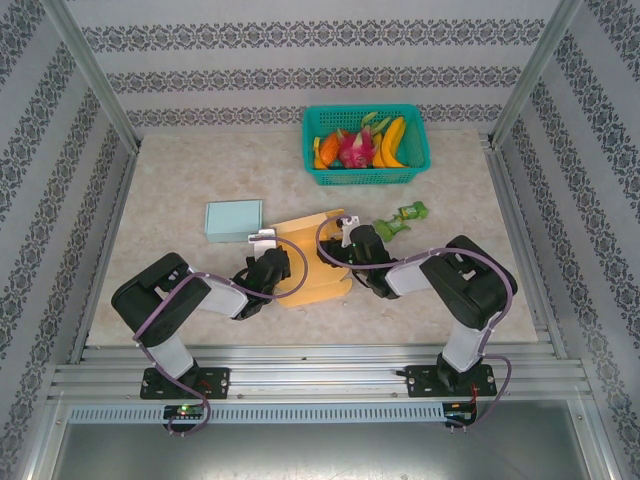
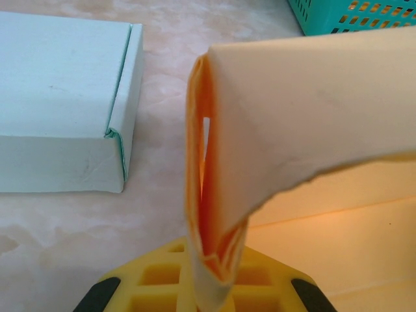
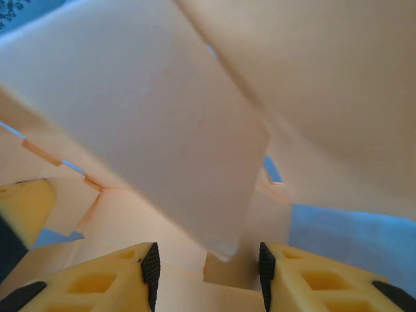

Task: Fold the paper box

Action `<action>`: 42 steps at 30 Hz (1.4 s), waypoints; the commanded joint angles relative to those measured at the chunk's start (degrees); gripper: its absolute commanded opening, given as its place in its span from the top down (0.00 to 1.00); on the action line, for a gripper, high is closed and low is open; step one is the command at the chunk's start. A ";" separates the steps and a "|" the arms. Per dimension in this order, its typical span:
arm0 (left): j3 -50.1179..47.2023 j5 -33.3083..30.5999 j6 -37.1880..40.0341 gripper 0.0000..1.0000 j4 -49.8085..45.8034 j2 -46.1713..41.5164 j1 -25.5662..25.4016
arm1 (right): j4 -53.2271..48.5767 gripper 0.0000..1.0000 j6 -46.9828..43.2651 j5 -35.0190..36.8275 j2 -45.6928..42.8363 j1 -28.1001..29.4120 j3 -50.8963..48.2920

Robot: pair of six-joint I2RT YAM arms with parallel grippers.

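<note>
Works on the paper box (image 1: 318, 262), orange-tan, partly erected near the middle of the tabletop (image 1: 170, 200), between the two arms. Pinches a doubled side wall of it with the left gripper (image 2: 208, 289), pressed together on the card's lower edge and holding that wall upright in the left wrist view. Sets the right gripper (image 3: 207, 266) spread at the box's opposite side, with a loose flap hanging down inside its gap; no telling of firm contact with either pad.

Looks like the wall-raising step: one side creased and held, the remaining flaps not yet tucked, the box far from closed.

Calls next for steadying the pinched wall while bringing the right gripper onto the hanging flap, either closing on it or pushing it inward along its crease, then seating its tab. Needs gentle force to avoid buckling the thin card or tearing a slot.

Leaves a pale blue box (image 1: 234, 220) just beside on the left and a teal basket (image 1: 365, 172) of fruit well apart at the back.
</note>
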 commanded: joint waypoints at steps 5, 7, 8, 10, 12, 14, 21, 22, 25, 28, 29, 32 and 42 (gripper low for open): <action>0.58 3.31 0.01 1.00 -1.47 0.94 -0.82 | 0.19 0.55 -0.71 -0.13 1.10 0.82 2.55; 0.56 3.63 -0.09 1.00 -1.35 1.01 -0.78 | 0.33 0.54 -0.41 -0.99 2.56 0.86 3.37; 0.54 3.83 -0.23 1.00 -1.30 0.94 -0.78 | 0.29 0.55 -0.46 -1.58 3.16 0.82 3.85; 0.38 4.06 -0.45 1.00 -1.12 0.86 -0.78 | 0.62 0.55 -0.96 -2.44 3.26 0.80 3.90; 0.31 3.72 -0.70 1.00 -1.28 0.77 -0.78 | 0.68 0.55 -2.08 -2.58 1.84 0.92 3.01; 0.40 3.12 -0.81 1.00 -1.76 0.77 -0.78 | -0.46 0.55 -3.63 -2.00 -0.88 1.03 1.77; 0.98 2.52 -0.81 1.00 -2.70 1.06 -0.78 | -6.73 0.54 -11.39 4.59 -12.14 1.98 -3.75; 0.89 2.54 -0.79 1.00 -2.61 0.95 -0.78 | -8.06 0.54 -12.49 5.56 -14.07 2.19 -4.69; 0.70 2.65 -0.68 1.00 -2.70 0.34 -0.82 | -11.64 0.54 -15.85 10.17 -19.80 3.72 -7.26; 0.37 2.55 -0.39 1.00 -2.65 -0.51 -0.78 | -13.24 0.54 -18.41 16.21 -26.43 5.52 -10.27; 0.19 2.35 -0.29 1.00 -2.65 -0.84 -0.73 | -13.71 0.53 -18.52 17.50 -29.14 5.71 -11.28; -0.84 2.21 0.21 1.00 -1.95 -2.13 -0.60 | -16.92 0.52 -18.52 22.70 -37.67 5.66 -13.17; -4.86 8.28 2.26 1.00 3.82 -5.99 0.10 | -18.71 0.46 -17.31 15.30 -44.03 -6.84 -18.01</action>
